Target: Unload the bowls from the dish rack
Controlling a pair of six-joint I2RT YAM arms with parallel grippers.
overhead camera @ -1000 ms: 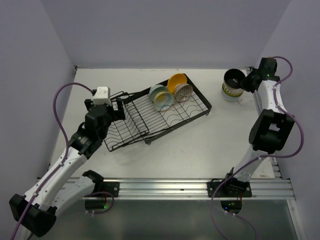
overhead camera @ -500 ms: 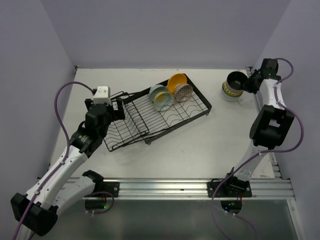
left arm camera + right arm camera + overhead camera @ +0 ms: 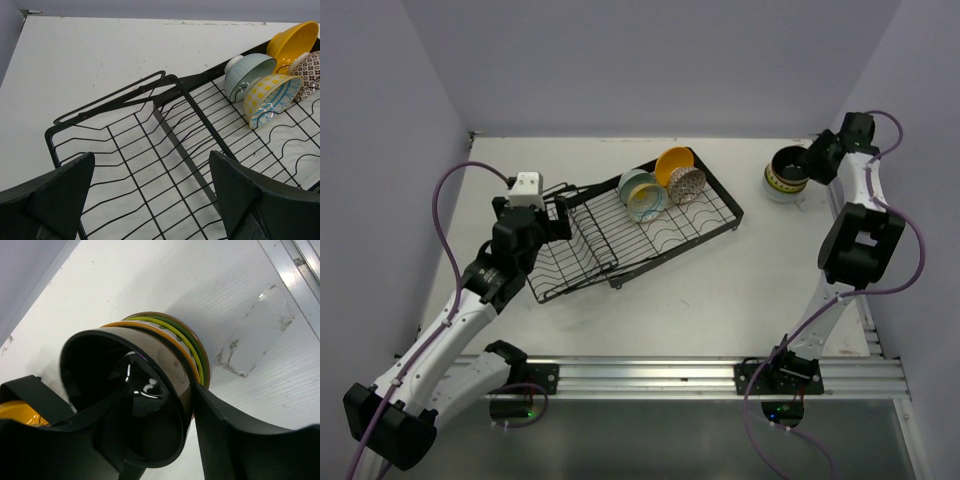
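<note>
Right wrist view: right gripper (image 3: 120,410) straddles the wall of a glossy black bowl (image 3: 100,365), one finger inside, the other outside against its side; it is opening to let go. The black bowl sits tilted on top of a stack of bowls (image 3: 192,347), with orange, lime-yellow and green rims showing below it. The stack stands on the tabletop (image 3: 720,280) at its far right corner, well apart from the dish rack (image 3: 650,235). Left gripper (image 3: 150,200) has its jaws spread wide, holding nothing, above the raised basket end of the rack. At the rack's far end four bowls lean on edge, close together: orange-yellow bowl (image 3: 292,40), pale teal bowl (image 3: 247,70), yellow-dotted bowl (image 3: 272,97), and brown-patterned bowl (image 3: 311,67).
</note>
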